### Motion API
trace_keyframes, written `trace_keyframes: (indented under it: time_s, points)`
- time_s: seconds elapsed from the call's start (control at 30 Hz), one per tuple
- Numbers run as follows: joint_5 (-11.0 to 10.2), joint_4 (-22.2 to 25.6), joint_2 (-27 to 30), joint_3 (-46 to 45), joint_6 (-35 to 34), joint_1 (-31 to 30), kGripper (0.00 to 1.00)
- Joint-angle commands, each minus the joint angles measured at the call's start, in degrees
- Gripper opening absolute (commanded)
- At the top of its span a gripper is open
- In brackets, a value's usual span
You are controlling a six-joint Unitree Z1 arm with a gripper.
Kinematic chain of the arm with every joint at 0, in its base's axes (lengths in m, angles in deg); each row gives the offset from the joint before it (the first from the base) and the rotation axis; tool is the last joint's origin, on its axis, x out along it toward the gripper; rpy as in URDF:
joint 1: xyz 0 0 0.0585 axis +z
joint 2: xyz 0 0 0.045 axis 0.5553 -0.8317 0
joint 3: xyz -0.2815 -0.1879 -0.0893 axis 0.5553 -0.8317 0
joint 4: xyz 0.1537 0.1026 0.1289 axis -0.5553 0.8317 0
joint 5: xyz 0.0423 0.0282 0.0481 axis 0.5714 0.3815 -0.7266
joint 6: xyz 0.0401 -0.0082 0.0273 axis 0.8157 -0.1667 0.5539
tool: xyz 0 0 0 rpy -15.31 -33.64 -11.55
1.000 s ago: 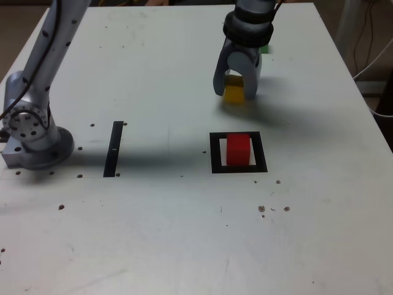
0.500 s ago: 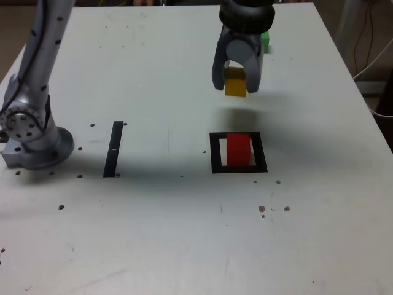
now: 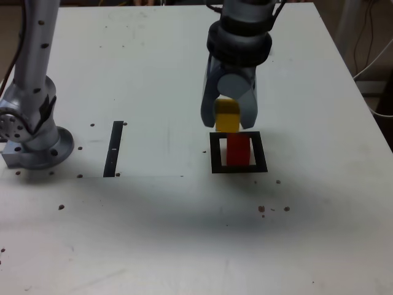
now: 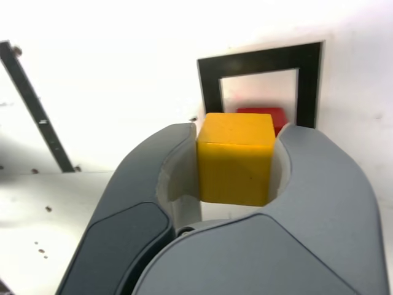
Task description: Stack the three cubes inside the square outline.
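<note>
Relative to the square outline (image 3: 262,161), the yellow cube (image 3: 228,117) is now nearer than in the earlier exterior frames, where it hung farther beyond the frame; the gripper (image 3: 228,117) comes with it, clamped on its two sides. The red cube (image 3: 238,150) keeps its place inside the outline. The green cube, seen earlier beyond the outline, is out of sight now. The black strip (image 3: 113,149) lies well apart from the outline, toward the exterior view's left, with bare white table (image 3: 166,233) between them; open surface also spreads on the outline's other side and along its near edge. The table's right edge in the exterior view runs well apart from the outline. The yellow cube is about upright, showing no long axis; in the wrist view it partly hides the red one. No contact between those two can be made out.
</note>
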Motion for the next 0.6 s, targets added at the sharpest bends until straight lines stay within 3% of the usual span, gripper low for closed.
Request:
trace_keyframes:
  time_s: [0.0, 0.57]
  points:
    - [0.3, -0.2, 0.6, -0.5, -0.8, -1.2, 0.20]
    - [0.6, -5.1, 0.3, -2.1, -1.8, -2.5, 0.20]
